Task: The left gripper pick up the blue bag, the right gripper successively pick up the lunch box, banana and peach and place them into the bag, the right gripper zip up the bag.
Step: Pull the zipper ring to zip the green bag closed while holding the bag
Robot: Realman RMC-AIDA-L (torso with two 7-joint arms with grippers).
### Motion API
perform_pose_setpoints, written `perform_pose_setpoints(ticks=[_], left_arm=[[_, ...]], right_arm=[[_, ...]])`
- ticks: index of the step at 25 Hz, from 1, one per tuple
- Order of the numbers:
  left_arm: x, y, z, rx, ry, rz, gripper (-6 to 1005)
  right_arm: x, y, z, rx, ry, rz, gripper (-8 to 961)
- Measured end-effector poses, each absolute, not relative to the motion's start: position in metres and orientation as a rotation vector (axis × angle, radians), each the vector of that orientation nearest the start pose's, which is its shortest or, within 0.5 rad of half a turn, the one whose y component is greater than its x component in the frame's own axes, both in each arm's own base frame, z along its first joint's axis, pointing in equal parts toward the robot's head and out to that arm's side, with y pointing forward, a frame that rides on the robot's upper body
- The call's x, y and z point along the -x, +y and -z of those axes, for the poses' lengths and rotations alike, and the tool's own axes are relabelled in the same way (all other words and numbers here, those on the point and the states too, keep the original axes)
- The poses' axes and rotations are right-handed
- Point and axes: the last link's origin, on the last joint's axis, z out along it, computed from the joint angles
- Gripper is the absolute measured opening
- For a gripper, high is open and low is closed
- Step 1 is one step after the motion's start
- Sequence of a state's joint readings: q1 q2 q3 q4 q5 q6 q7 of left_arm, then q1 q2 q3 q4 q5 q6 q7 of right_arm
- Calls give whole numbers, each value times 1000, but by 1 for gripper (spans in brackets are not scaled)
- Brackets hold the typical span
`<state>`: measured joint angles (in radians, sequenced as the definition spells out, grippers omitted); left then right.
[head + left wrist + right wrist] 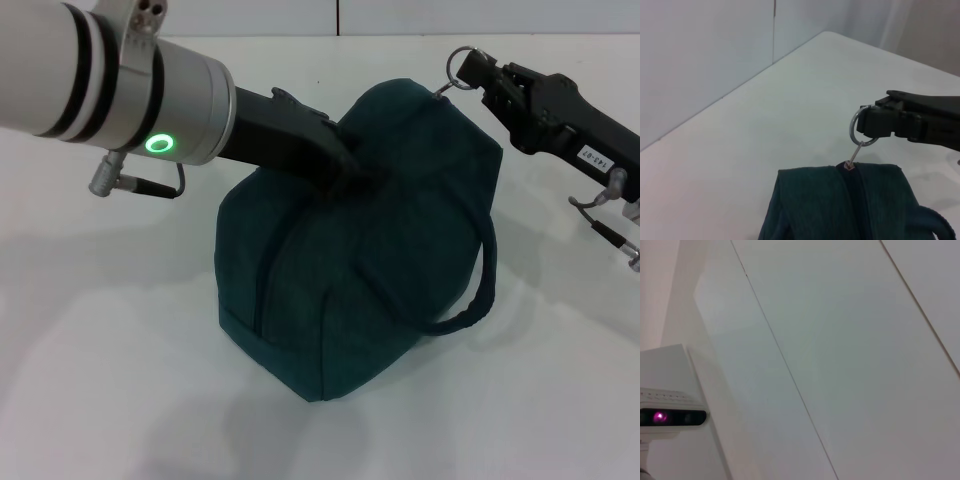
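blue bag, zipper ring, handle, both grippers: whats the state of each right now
blue bag: upright on the table, top zipped shut.
zipper ring: at the bag's end, held taut.
loop handle: hanging loose at the side.
left gripper: shut on the bag's top.
right gripper: shut on the zipper ring.

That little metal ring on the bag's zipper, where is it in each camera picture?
Head view: ring zipper pull at the blue bag's far top end, in the right hand.
Left wrist view: ring centre-right, above the bag.
Right wrist view: not visible.
Shared landmark: the bag.
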<state>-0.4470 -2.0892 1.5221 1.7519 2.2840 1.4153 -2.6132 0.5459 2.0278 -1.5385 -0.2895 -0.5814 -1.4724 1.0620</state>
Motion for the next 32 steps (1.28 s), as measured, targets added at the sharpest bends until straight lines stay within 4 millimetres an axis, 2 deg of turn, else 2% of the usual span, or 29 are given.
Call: perform_pose_setpoints(ticks=[1,17,25,32], left_arm=[[88,320,-6,2720,-629,89,489],[85,320,-6,2729,-598,90,86],[81,319,-9,2726,-565,106,65],[75,315,-12,2747,-536,145,45]], right_arm=[[-213,342,18,2270,629,-1442,36],[-214,342,16,2256,637,-1449,37],[-226,346,15,2189,700,-1410,38],[-259,354,21,2075,874,-1242,39]])
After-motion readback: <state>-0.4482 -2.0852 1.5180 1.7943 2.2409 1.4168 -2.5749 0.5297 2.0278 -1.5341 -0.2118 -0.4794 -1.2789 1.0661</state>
